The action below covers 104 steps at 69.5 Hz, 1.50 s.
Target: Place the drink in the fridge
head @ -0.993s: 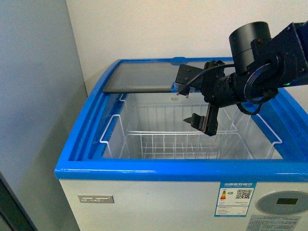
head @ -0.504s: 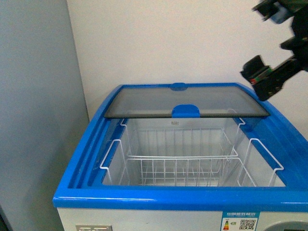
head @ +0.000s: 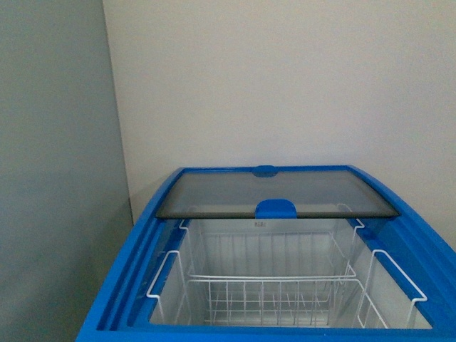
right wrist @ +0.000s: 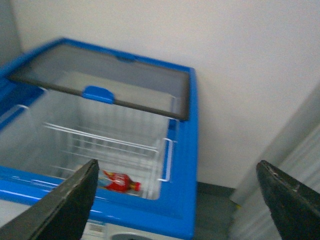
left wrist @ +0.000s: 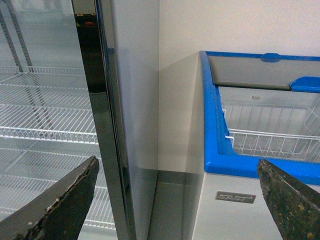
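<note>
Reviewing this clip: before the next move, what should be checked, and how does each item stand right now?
1. Drink inside fridge: ok. A small reddish drink lies low inside the fridge, though the picture is blurred.
2. Left gripper empty: ok. It is open with nothing between its fingers.
3. Right gripper empty: ok. It is open and holds nothing.
4. Arms clear of the opening: ok. The front view shows no arm over it.
5. Glass lid closed: not ok. It sits slid to the back, leaving the wire baskets uncovered.
</note>
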Motion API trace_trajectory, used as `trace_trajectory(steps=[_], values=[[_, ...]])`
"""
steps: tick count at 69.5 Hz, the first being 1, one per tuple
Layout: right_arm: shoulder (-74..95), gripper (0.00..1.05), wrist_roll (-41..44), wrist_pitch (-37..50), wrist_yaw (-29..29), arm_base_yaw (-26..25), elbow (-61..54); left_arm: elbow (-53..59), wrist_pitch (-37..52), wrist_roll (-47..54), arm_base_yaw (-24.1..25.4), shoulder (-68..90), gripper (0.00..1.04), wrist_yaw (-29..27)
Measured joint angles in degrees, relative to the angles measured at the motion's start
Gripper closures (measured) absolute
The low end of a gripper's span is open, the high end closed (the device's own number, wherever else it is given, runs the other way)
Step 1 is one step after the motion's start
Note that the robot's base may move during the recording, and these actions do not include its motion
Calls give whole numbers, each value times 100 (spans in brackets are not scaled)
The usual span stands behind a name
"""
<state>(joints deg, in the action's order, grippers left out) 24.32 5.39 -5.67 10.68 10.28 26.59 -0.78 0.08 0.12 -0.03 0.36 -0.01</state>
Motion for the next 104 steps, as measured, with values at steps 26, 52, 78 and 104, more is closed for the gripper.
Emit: trace_trajectory(steps=[26,52,78,104], values=[[-1484,96,-457,260,-1056,-997,-1451,0,0,0,0,-9,8,0],[-1908,102,-470,455,-1058,-1008,-2070,0,0,0,0,-9,17,-2],[-2142,102,-472,518,-1056,-1010,-2339,0,0,2,-2,-9,90,0],[-2398,51,-474,555,-1073,-1016,-2450,0,0,-7,-2,-9,46,0]])
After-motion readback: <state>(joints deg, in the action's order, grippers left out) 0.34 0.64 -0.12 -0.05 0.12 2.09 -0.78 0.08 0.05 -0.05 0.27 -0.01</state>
